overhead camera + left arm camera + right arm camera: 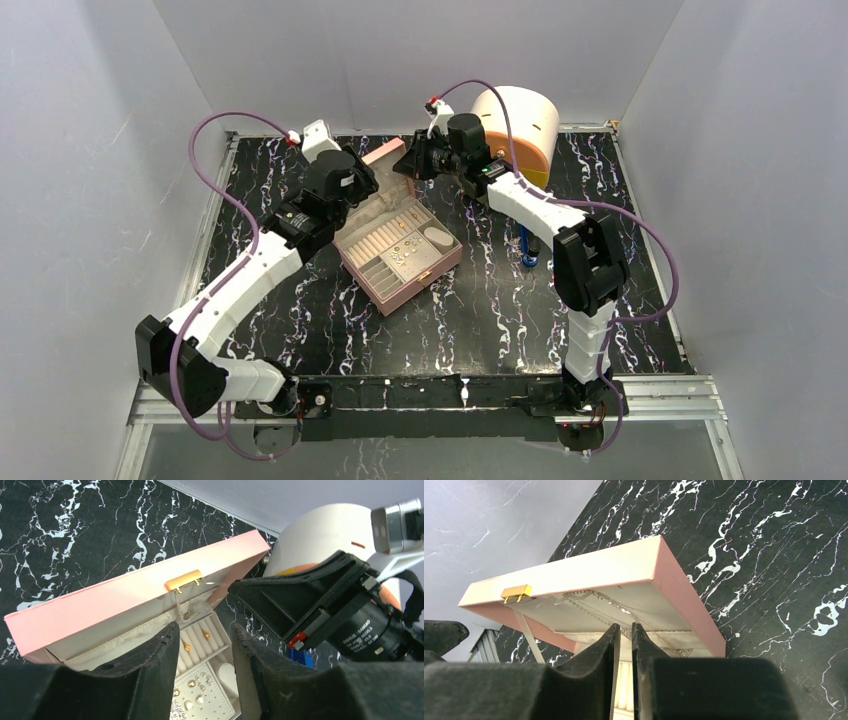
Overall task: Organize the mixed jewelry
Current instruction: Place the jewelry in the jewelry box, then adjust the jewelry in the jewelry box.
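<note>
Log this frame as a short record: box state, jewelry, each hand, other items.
box: pink, open on the black marbled table, lid raised
jewelry: small gold and pale studs in the tray; two gold pieces on the ring rolls; chain hanging inside the lid
left hand: open, empty, above the tray
right hand: narrowly open under the lid beside the chain; contact unclear
other: white cylinder back right; blue object right of the box

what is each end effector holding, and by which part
Left end effector: nothing, jaws apart. Right end effector: narrow gap at the silver chain under the pink lid; grip cannot be told.
</note>
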Robot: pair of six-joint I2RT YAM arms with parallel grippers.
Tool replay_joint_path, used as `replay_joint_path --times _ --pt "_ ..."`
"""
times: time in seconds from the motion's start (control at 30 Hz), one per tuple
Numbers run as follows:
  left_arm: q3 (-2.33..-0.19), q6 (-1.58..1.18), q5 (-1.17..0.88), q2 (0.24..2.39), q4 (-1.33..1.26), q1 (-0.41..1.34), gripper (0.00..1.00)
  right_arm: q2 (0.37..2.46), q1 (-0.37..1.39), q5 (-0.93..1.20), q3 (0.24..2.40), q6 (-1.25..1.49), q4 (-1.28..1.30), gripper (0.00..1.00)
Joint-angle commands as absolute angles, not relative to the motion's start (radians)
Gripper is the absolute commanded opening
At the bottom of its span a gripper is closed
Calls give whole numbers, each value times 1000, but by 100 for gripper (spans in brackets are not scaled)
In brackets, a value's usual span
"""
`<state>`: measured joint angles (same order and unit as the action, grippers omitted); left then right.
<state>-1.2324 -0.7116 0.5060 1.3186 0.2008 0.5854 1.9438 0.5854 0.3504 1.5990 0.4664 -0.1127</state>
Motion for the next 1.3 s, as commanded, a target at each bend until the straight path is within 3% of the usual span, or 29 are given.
replay_joint_path --times 0.0,0.13,0.33,0.67,1.1,1.27 --pt "-1213 -585 440 1257 173 581 44 1881 583 381 1621 451 -129 28" --pt "-1199 -427 350 1247 206 581 50 1831 582 362 1599 447 -78 49" --pt "-1178 -271 278 1259 257 581 54 1750 581 345 1482 488 -57 57" --pt "-1135 -162 313 1362 181 581 55 1703 579 279 1364 618 -32 55" --pt "-1114 -39 442 1525 117 581 42 1728 556 342 1360 557 -61 52" --pt "-1114 36 480 1538 87 581 43 1750 554 363 1347 557 -108 52"
